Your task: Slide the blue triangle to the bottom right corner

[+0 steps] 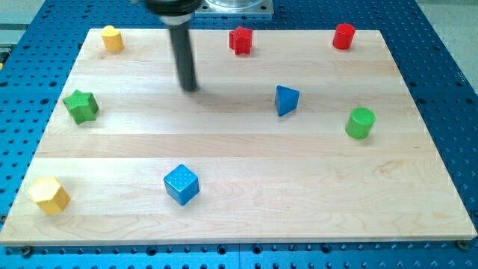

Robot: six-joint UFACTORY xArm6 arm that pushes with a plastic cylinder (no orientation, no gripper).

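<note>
My tip (190, 87) sits on the wooden tabletop (239, 161) in the upper middle, well to the view's left of the blue triangle (285, 100) and slightly above it. No contact with any block. The end effector is a bare rod, so it has nothing to clench or release and holds nothing.

The blue triangle lies right of centre in the upper half, well apart from the bottom right corner. That corner is bare.

Other blocks:
- green cylinder (360, 122), near the triangle on the view's right and a little lower
- red star-like block (240, 40) and red cylinder (343, 36) along the top edge
- yellow cylinder-like block (112, 37), top left
- green star (81, 106), left edge
- yellow hexagonal block (49, 195), bottom left
- blue cube (181, 184), bottom, left of centre

Risks, as judged:
- A straight push rightwards from here drives the triangle into the green cylinder.
- An off-centre push on a slanted face would spin the triangle or let it slip off my tip.
- Overshoot could carry it off the board edge.

No brands, labels or writing legible.
</note>
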